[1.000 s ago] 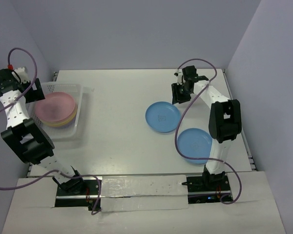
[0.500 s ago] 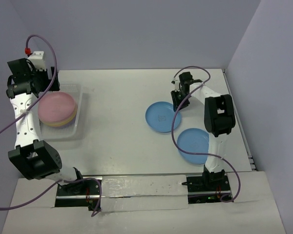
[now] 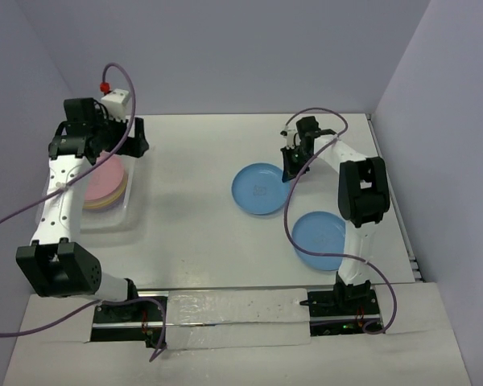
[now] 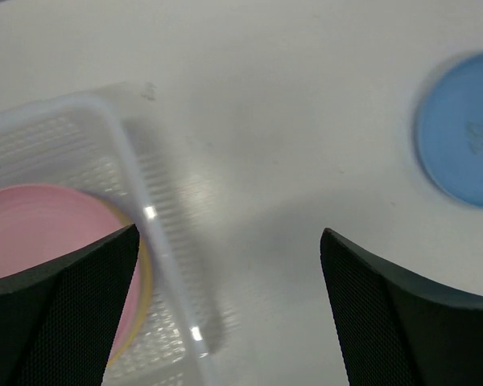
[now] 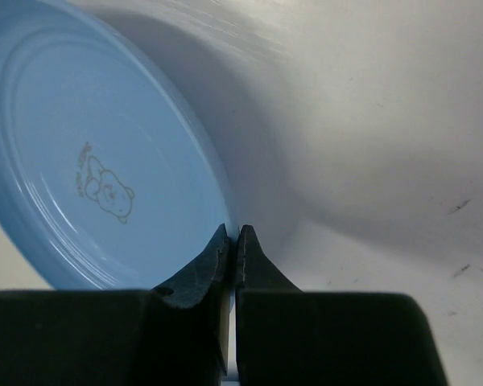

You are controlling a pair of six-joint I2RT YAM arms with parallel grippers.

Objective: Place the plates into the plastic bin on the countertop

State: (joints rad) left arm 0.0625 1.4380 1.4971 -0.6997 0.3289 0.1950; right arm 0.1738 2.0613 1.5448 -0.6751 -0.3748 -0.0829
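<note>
Firmly pinched: blue plate [image 3: 260,189] bound for the plastic bin [image 3: 113,219].
Right hand [image 5: 232,240] clamps its rim; lift level. Left hand [image 4: 229,233] gapes empty.

The matte white tabletop [image 3: 193,161] carried a translucent plastic bin [image 3: 105,219] along its left edge. A blue plate [image 3: 260,189] was right of the middle. A second blue plate [image 3: 319,240] lay flat toward the front right, near the first but apart from it.

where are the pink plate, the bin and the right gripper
pink plate [image 4: 48,233], left wrist view, inner face
plastic bin [image 4: 129,161], left wrist view, side rim
right gripper [image 5: 232,237], right wrist view, between fingertips
</note>
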